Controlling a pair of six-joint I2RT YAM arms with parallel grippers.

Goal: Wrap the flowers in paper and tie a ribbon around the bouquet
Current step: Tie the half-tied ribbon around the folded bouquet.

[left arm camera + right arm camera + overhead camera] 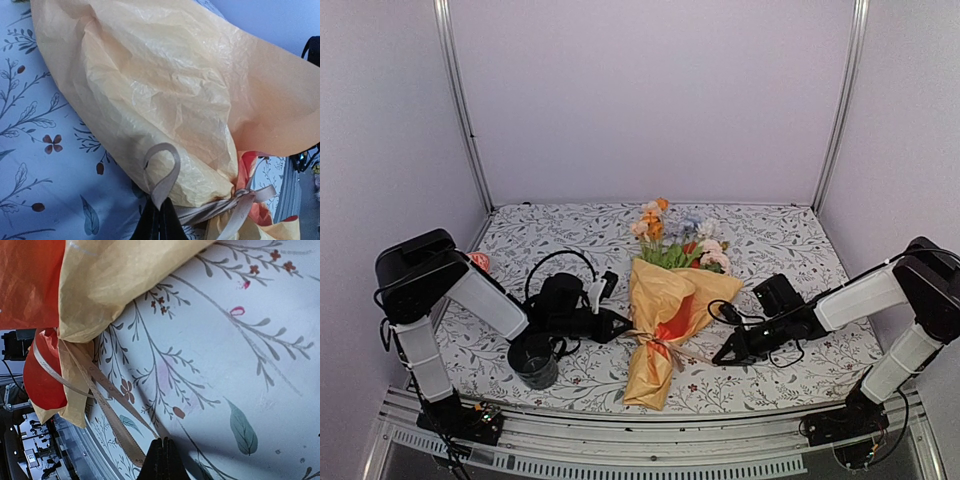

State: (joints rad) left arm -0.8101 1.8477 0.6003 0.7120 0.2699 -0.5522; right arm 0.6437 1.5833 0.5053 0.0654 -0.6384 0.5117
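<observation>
Tan ribbon (169, 182) around mustard-yellow bouquet (665, 300)

You're in a robot lab test cell: blank panel walls (650, 100) on aluminium posts (460, 110), left arm (485, 300) and right arm (865, 295) bolted to a metal rail (650, 425), floral cloth (770, 240) over the bench. Blurred gear (30, 455) shows past the table edge.

Both arms (485, 300) wear white shells (865, 295) over black joints (415, 270) — black cables (560, 255) loop near the wrists.
</observation>
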